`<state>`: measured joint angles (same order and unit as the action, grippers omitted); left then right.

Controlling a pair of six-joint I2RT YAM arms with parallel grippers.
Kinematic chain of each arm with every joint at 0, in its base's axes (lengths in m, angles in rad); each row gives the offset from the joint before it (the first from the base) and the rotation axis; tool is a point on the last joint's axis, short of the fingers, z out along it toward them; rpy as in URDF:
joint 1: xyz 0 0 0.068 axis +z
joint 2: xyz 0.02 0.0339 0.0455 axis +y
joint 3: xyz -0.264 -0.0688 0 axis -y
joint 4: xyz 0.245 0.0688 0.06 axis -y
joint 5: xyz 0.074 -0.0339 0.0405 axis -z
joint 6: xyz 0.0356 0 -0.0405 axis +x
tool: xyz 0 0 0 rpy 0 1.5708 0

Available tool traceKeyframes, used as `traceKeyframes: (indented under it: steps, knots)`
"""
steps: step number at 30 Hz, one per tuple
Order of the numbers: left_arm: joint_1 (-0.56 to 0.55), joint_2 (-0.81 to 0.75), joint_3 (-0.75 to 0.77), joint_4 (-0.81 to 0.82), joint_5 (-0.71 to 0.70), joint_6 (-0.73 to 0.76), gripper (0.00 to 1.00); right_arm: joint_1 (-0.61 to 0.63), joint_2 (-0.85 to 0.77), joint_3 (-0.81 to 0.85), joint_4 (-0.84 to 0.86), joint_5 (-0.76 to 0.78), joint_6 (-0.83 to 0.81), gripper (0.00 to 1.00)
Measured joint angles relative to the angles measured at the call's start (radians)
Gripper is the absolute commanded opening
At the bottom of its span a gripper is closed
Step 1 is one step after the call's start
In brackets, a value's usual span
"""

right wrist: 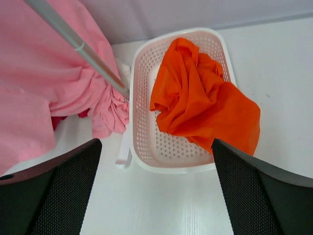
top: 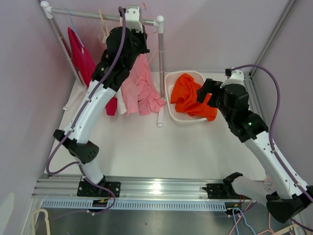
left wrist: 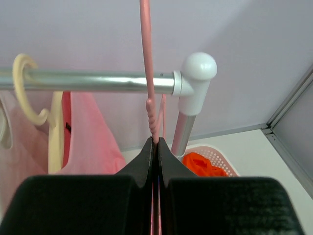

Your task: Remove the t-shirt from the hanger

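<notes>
A pink t-shirt hangs on a pink hanger at the right end of the clothes rail. The shirt also shows in the left wrist view and the right wrist view. My left gripper is up at the rail. In its wrist view it is shut on the hanger's thin pink neck just below the rail. My right gripper is open and empty, hovering by the right side of the basket.
A white perforated basket right of the rack holds an orange shirt. A red garment and a cream hanger hang further left on the rail. The rack's right post stands between the pink shirt and the basket.
</notes>
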<state>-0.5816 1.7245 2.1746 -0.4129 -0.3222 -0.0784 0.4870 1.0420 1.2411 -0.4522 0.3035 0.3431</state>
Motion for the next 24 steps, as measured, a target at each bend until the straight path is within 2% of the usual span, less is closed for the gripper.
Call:
traceKeyframes:
  steps: [3,14,16,20,22,24]
  knots:
    - [0.014,0.077,0.105,-0.021,0.038,-0.001,0.01,0.0,0.013,-0.021,-0.009,-0.023,-0.003,0.99]
    - [0.05,0.152,0.122,-0.103,0.138,-0.029,0.02,0.0,0.005,-0.027,-0.003,-0.082,-0.005,0.99]
    - [0.054,0.154,0.122,-0.116,0.144,-0.034,0.21,0.0,-0.001,-0.027,-0.003,-0.085,-0.005,1.0]
    - [0.057,0.15,0.123,-0.123,0.154,-0.053,0.36,0.0,-0.008,-0.027,-0.005,-0.092,-0.004,0.99]
    - [0.058,0.143,0.13,-0.134,0.163,-0.057,0.38,0.0,-0.008,-0.027,-0.006,-0.096,-0.004,0.99]
    - [0.061,0.126,0.141,-0.147,0.169,-0.061,0.48,0.0,-0.008,-0.027,-0.007,-0.103,-0.004,0.99]
